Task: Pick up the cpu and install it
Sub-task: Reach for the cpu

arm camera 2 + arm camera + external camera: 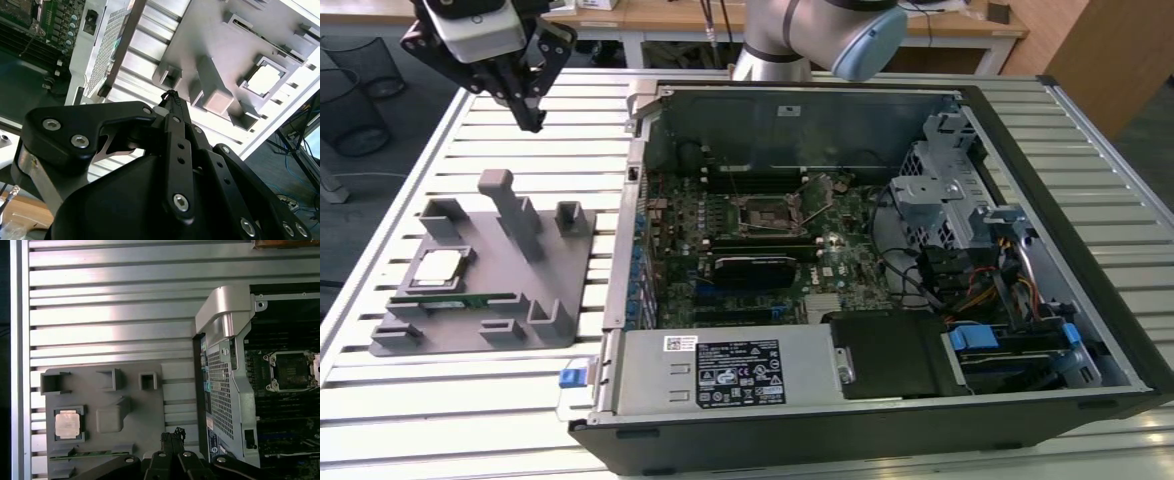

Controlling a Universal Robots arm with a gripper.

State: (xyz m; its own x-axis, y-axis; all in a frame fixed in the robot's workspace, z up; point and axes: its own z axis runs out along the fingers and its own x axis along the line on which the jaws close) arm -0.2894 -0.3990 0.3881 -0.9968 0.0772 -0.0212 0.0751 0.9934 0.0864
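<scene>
The cpu point(440, 266) is a pale silver square chip lying flat in a pocket of the grey fixture plate point(574, 270) on the slatted table, at the exterior view's left. It also shows in both wrist views, cpu point(67, 424) and cpu point(264, 80). My gripper point(531, 122) hangs high above the far end of the fixture, well apart from the chip. Its black fingertips point(172, 436) meet in a point with nothing between them, as the fingertips point(170, 96) also show from the other wrist camera. The empty processor socket point(767, 212) sits mid-motherboard inside the open computer case point(634, 190).
A long green memory stick point(454, 301) lies in a slot near the chip. Upright grey fixture blocks point(518, 210) rise from the plate. The case wall point(227, 385) stands beside the fixture. The arm's base point(781, 40) is behind the case. Cables and drive cages point(987, 260) fill the case's right side.
</scene>
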